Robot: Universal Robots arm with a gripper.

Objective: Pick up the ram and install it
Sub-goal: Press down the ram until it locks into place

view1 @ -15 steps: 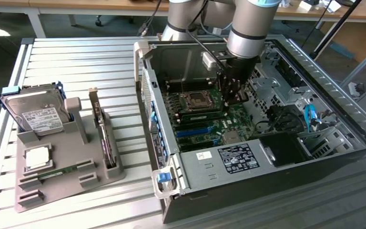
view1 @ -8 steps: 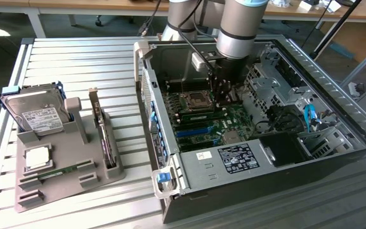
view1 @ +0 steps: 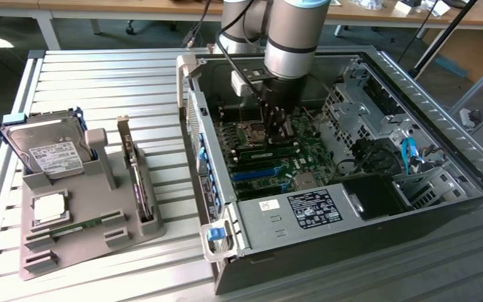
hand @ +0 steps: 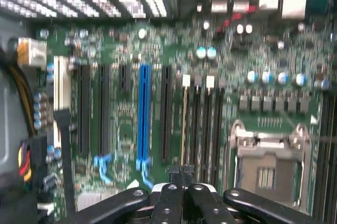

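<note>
My gripper [view1: 277,131] reaches down into the open computer case [view1: 224,189] and hangs over the motherboard [hand: 126,129]. In the wrist view the gripper [hand: 181,171] is shut, its black fingers pressed together with nothing showing between them, right above the row of long memory slots [hand: 202,124]. A ram [view1: 268,153], a narrow green stick, lies along the slots just below the gripper in the exterior view; I cannot tell whether the fingertips touch it. Another ram [view1: 78,228] rests in the grey holder tray [view1: 90,248] at the exterior view's left.
The tray also carries a silver hard drive [view1: 48,151] in a blue frame and a dark expansion card [view1: 136,176] standing on edge. Inside the case are the CPU socket [hand: 268,169], a blue slot [hand: 143,113], drive cages [view1: 367,107] and loose cables [view1: 409,154].
</note>
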